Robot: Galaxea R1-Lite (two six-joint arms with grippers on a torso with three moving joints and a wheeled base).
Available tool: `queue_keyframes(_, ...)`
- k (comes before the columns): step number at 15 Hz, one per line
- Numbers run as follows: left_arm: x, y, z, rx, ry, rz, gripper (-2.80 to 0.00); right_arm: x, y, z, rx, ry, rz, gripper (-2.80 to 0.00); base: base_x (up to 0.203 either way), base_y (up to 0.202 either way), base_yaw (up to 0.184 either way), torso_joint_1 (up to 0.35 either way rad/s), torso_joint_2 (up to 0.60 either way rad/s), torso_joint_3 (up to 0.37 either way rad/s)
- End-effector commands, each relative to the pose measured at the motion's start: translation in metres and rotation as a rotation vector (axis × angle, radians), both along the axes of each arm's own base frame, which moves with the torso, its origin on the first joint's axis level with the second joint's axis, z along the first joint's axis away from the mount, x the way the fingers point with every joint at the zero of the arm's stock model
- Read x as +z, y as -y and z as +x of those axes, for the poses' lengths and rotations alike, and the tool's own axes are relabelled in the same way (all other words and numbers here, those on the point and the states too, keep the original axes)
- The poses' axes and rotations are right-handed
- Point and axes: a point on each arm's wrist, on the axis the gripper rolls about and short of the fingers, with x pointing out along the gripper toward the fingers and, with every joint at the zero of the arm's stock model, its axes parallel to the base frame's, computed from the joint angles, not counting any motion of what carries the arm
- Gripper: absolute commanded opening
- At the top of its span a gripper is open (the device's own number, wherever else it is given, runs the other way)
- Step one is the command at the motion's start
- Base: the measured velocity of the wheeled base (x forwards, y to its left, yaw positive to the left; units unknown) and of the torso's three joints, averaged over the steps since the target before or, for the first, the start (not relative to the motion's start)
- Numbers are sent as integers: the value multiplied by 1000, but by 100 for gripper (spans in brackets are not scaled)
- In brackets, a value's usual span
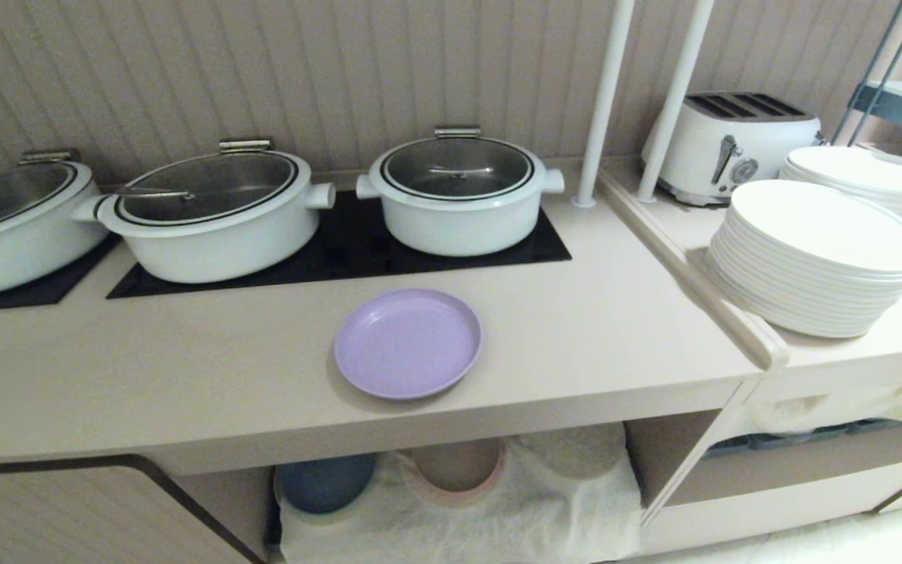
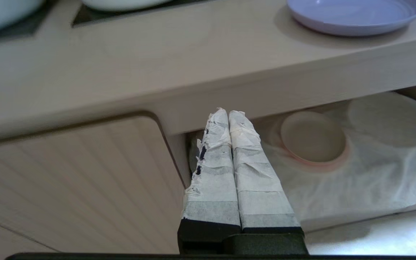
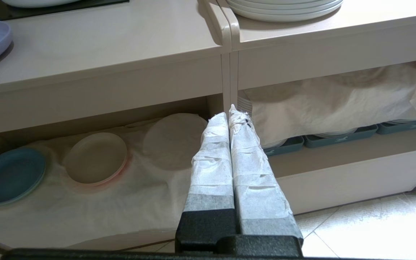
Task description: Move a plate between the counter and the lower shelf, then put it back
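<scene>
One plate point(image 1: 408, 342) flat on counter point(image 1: 185, 376) in head view, in front of right pot point(image 1: 459, 192), near front edge; lower shelf point(image 1: 490, 493) below, cloth-draped, with blue plate point(image 1: 326, 482) and beige plate point(image 1: 457, 466). No arms in frame. Left wrist view: left gripper point(image 2: 228, 113) clenched, empty, below counter edge by cabinet door point(image 2: 74, 180). Right wrist view: right gripper point(image 3: 228, 115) clenched, empty, before shelf divider point(image 3: 229, 77); white plates point(image 3: 284, 7) on counter.

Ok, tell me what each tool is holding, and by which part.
Nothing is held. The left tool and the right tool are both shut on nothing, below the counter's front edge; the purple plate lies untouched on the counter.
</scene>
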Motion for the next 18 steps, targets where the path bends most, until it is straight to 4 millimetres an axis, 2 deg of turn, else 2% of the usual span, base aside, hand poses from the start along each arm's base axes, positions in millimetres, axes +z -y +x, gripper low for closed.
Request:
queue_keyframes(1, -1, 0, 0, 3, -4, -39, -280, 0, 0, 0, 0, 0, 1, -280, 0, 0, 0, 0, 0, 0)
queue_keyframes(18, -1, 0, 0, 6, -6, -50, -280, 0, 0, 0, 1, 0, 1, -280, 0, 0, 0, 0, 0, 0)
